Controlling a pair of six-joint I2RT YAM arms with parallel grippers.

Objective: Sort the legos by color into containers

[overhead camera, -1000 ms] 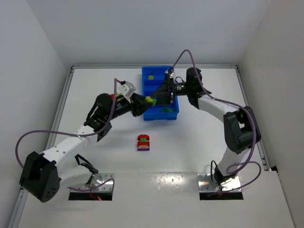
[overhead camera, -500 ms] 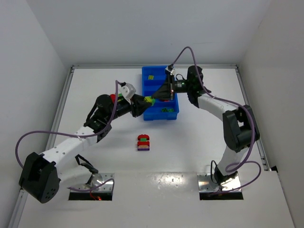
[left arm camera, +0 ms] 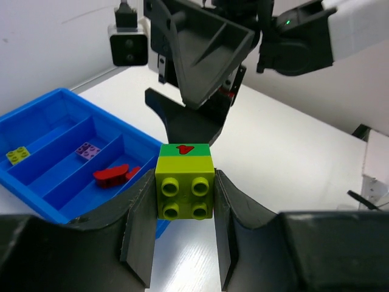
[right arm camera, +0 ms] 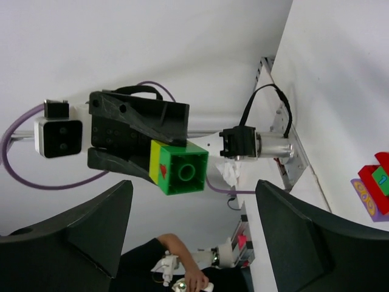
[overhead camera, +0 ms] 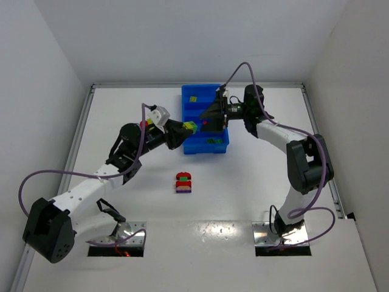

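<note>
1. A two-brick stack [left arm camera: 184, 182] was held in the left gripper [overhead camera: 186, 127], above the left part of the blue tray [overhead camera: 193, 149], in the upper middle of the overhead view.
2. The left jaws were closed on the flat sides of the yellow-green brick [left arm camera: 184, 198]. The green brick [right arm camera: 185, 172] pressed onto its far end was left free.
3. The right gripper [overhead camera: 211, 117] was seen facing that free end with its jaws spread wide and nothing between them. It appeared to be short of contact, though the overhead view was too small to settle this.
4. The bricks were judged light, rigid and hard. Their smooth, glossy walls would be likely to slip under a weak or off-centre pinch.
5. The stud joint was judged to be a tight friction fit, so a firm straight pull or a slight peel would probably be needed.
6. The best hold was judged to be on two opposite flat walls of the green brick, clear of the seam.
7. In the tray, a yellow-green piece [left arm camera: 17, 154], a purple piece [left arm camera: 89, 149] and a red piece [left arm camera: 112, 174] were seen in separate compartments.
8. A red and purple cluster [overhead camera: 183, 182] lay on the table near the centre of the overhead view.
</note>
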